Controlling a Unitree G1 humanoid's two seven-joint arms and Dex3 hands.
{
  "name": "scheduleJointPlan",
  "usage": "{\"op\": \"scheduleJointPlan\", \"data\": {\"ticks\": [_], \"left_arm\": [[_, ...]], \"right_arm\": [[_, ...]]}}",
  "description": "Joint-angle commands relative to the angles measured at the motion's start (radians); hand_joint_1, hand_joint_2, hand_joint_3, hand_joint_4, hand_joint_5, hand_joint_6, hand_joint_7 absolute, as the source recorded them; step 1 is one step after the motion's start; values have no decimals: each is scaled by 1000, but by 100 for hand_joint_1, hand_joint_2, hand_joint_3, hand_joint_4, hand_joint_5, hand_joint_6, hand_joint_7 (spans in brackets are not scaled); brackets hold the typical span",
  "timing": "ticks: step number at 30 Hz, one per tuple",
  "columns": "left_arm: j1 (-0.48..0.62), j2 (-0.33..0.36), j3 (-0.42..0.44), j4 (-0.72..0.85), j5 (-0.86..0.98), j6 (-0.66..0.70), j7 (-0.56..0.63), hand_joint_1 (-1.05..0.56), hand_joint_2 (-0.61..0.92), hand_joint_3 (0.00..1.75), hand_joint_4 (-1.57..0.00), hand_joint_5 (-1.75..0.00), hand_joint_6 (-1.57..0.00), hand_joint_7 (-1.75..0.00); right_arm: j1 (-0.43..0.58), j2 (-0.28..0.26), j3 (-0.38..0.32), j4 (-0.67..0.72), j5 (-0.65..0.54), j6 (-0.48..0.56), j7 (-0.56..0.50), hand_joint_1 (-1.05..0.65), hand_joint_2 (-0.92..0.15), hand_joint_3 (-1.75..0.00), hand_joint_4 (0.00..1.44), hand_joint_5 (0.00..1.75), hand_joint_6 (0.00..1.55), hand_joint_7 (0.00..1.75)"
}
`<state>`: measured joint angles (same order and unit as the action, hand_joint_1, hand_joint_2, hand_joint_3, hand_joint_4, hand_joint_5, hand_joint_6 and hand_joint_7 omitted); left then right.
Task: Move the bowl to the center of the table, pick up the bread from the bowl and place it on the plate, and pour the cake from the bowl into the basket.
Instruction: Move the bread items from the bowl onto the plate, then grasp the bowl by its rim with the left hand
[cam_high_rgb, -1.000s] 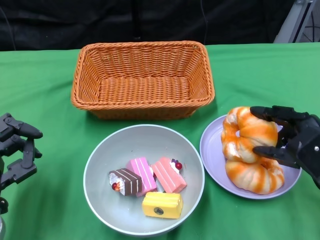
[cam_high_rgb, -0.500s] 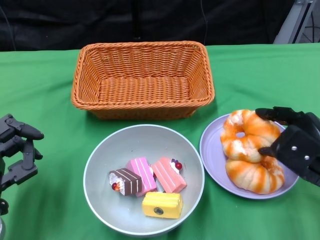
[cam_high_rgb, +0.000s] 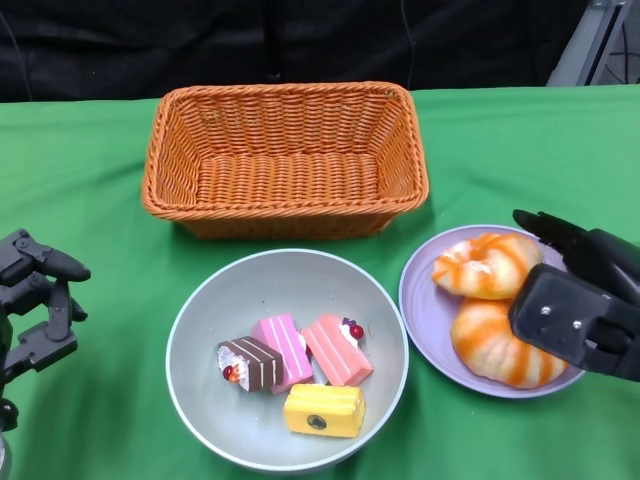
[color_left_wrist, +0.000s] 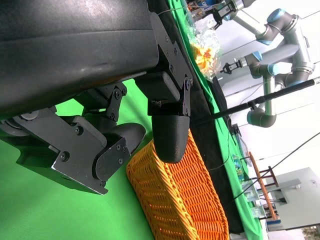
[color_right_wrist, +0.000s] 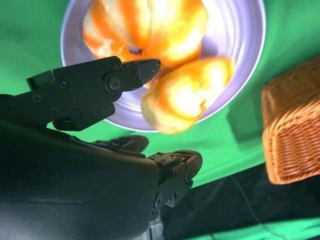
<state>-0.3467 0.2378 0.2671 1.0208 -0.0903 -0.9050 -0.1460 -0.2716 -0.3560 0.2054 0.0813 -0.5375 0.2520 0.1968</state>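
Over plate (cam_high_rgb: 425, 300), right hand (cam_high_rgb: 580, 305) is held with fingers apart, nothing gripped, just beside bread (cam_high_rgb: 490, 310). Left hand (cam_high_rgb: 35, 305) is kept nearly closed, empty.

Green cloth (cam_high_rgb: 90, 180) covered the table, black curtain (cam_high_rgb: 100, 50) hung behind its far edge, and beyond the cloth stood grey-blue robot arms (color_left_wrist: 272, 30) and pale walls.

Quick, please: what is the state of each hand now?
Left hand: nearly closed, holding nothing.
Right hand: open over the bread, not gripping it.
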Motion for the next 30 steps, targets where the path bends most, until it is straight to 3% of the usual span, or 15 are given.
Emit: {"op": "scheduleJointPlan", "data": {"ticks": [1,7,14,17,22,25,27,28,30], "left_arm": [[-2,18,2,7,-2,1,6,-4,54,118,-77,-164,-77,-139],[2,15,2,3,-7,-3,-6,-3,55,117,-77,-162,-76,-138],[9,10,1,-8,-16,-2,-18,-3,55,116,-78,-161,-76,-138],[9,9,1,-11,-16,4,-23,-1,56,116,-78,-161,-77,-137],[4,10,-9,-7,-2,-6,-28,1,56,115,-78,-159,-77,-133],[-1,13,-13,-1,2,-12,-28,0,55,115,-80,-157,-80,-128],[-3,15,-15,0,1,-9,-30,-1,55,115,-81,-155,-82,-124],[-5,16,-16,2,1,-12,-33,-2,55,114,-81,-154,-82,-124],[-7,19,-19,5,1,-19,-37,-2,54,113,-82,-152,-83,-121]], "right_arm": [[15,-24,-4,-47,-3,31,26,-33,-92,-8,9,0,12,0],[35,-32,-11,-103,-1,46,42,-33,-92,-8,10,1,13,1],[174,-36,-47,-481,29,47,105,-29,-92,-6,19,5,20,3],[211,-33,-56,-578,56,64,138,-29,-92,-7,19,4,20,2],[264,-30,-112,-805,213,178,276,-27,-92,-6,21,5,21,2],[269,-1,-143,-859,306,241,296,-23,-92,-5,24,6,22,2],[273,34,-169,-849,386,230,286,-19,-92,-5,26,8,24,3],[278,60,-184,-814,429,182,271,-18,-92,-5,27,8,25,3],[287,96,-202,-749,488,91,248,-16,-92,-7,45,18,38,9]]}}
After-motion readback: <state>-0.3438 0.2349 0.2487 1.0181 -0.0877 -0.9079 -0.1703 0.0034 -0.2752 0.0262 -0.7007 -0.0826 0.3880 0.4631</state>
